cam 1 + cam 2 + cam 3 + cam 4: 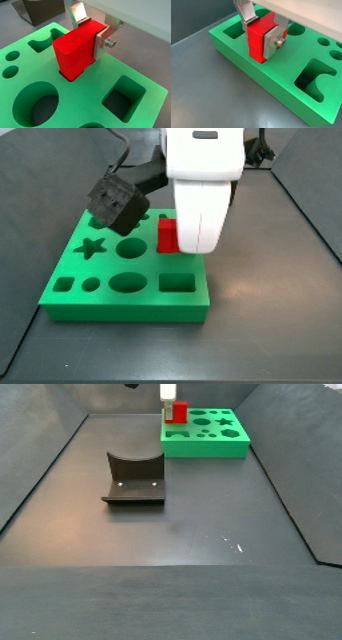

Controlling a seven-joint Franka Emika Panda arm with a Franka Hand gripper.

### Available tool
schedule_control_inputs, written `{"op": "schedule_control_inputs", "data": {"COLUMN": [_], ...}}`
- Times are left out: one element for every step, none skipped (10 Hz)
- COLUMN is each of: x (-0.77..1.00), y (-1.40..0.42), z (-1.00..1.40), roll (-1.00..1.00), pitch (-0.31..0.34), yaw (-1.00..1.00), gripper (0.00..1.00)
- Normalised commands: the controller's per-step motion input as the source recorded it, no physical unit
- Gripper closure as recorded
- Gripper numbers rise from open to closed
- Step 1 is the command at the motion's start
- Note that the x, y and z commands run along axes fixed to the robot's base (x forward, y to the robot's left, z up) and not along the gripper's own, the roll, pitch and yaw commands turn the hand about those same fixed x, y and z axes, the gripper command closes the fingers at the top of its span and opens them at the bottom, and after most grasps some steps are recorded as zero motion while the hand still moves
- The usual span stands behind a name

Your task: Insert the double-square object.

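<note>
The double-square object [75, 52], a bright red upright block, stands with its lower end entering a hole in the top face of the green board [80, 107]. In both wrist views its foot sits inside the opening while most of its height rises above the board's surface [256, 42]. The gripper [92, 36] is clamped on the block's upper part: one silver finger [102, 42] presses flat against one side, and the opposite finger [79, 14] shows behind the block's top edge. The jaws are thus closed on the block.

In a side view, the red block [167, 234] appears at the back half of the board [127, 296], largely hidden by the white arm body. The board carries further cut-outs: a star, circles, an oval and a square [177, 282].

In a side view from farther off, the board [207, 436] lies at the far end of the dark floor, with the block [175, 410] standing above its corner region. The fixture [134, 479] stands well apart from the board, nearer the camera.
</note>
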Motion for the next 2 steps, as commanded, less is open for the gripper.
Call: {"op": "schedule_control_inputs", "data": {"x": [0.0,0.0], "y": [0.19,0.0], "z": [0.0,0.0], "roll": [-0.11,0.0], "pitch": [0.0,0.0], "yaw": [-0.05,0.0], "gripper": [1.0,1.0]}}
